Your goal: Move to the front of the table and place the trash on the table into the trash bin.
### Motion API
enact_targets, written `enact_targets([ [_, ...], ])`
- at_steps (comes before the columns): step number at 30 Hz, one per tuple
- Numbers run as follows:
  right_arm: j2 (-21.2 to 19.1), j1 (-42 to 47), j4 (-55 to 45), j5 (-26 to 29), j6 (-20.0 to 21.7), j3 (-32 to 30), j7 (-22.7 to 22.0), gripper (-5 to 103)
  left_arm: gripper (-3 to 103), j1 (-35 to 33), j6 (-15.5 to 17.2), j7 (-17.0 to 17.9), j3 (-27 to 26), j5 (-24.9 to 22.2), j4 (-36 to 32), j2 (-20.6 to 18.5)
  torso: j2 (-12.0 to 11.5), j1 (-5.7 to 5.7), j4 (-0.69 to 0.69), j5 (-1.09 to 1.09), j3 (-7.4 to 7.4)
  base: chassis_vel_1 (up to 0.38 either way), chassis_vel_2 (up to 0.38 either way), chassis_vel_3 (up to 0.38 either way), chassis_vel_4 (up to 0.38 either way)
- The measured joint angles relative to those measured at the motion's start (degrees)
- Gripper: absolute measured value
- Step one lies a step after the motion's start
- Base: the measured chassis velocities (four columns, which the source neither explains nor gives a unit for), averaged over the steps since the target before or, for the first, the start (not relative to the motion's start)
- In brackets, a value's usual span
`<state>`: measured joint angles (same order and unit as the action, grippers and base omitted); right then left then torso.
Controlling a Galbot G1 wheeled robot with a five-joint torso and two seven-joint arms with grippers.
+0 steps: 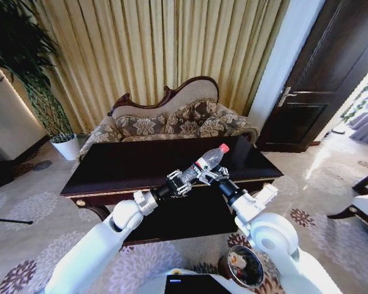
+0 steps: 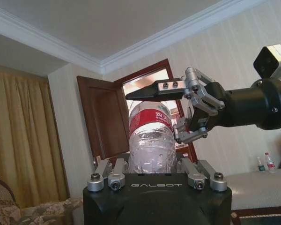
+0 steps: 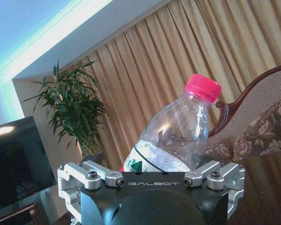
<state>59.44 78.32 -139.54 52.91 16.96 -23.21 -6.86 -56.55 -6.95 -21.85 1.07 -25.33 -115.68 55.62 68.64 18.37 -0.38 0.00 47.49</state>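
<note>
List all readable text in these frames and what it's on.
"GALBOT": on the left gripper housing, left wrist view.
"GALBOT": on the right gripper housing, right wrist view.
Red label on the bottle: white characters, too blurred to read.
Label on the trash bin: too small to read.
Two bottles in the background: labels unreadable.

Warm indoor light fills the room, and daylight pours through the open doorway at the head view's right edge, washing out the floor there. The glossy table [image 1: 110, 165] reflects a pale sheen along its front edge. Straight lines bow toward the head view's corners — wide-angle distortion. The right wrist view's ceiling glows blue-green, and the bottle [image 3: 178, 136] catches small highlights.
</note>
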Motion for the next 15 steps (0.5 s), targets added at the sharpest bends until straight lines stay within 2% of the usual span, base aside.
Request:
enact_targets([
  [6, 0.1, 0.0, 0.3, -0.4, -0.1, 0.1, 0.0, 101, 41, 0.0, 0.1, -0.1, -0.2, 0.0, 0.2, -0.2, 0.0, 0.0, 0.0, 0.0, 0.0, 0.0, 0.0, 0.0, 0.0],
  [7, 0.1, 0.0, 0.4, -0.5, -0.1, 0.1, 0.0, 86, 41, 0.0, 0.1, -0.1, -0.2, 0.0, 0.3, -0.2, 0.0, 0.0, 0.0, 0.0, 0.0, 0.0, 0.0, 0.0, 0.0],
  [9, 0.2, 0.0, 0.4, -0.5, -0.2, 0.1, 0.0, 86, 41, 0.0, 0.1, -0.1, -0.2, 0.0, 0.3, -0.2, 0.0, 0.0, 0.0, 0.0, 0.0, 0.0, 0.0, 0.0, 0.0],
  [12, 0.4, 0.4, 0.5, -0.7, -0.3, 0.2, 0.0, 70, 41, 0.1, 0.1, -0.1, -0.2, 0.1, 0.3, -0.2, 0.0, 0.0, 0.0, 0.0, 0.0, 0.0, 0.0, 0.0, 0.0],
  [15, 0.5, 0.5, 0.5, -0.9, -0.4, 0.2, 0.0, 65, 41, 0.1, 0.2, 0.0, -0.2, 0.1, 0.4, -0.2, 0.0, 0.0, 0.0, 0.0, 0.0, 0.0, 0.0, 0.0, 0.0],
])
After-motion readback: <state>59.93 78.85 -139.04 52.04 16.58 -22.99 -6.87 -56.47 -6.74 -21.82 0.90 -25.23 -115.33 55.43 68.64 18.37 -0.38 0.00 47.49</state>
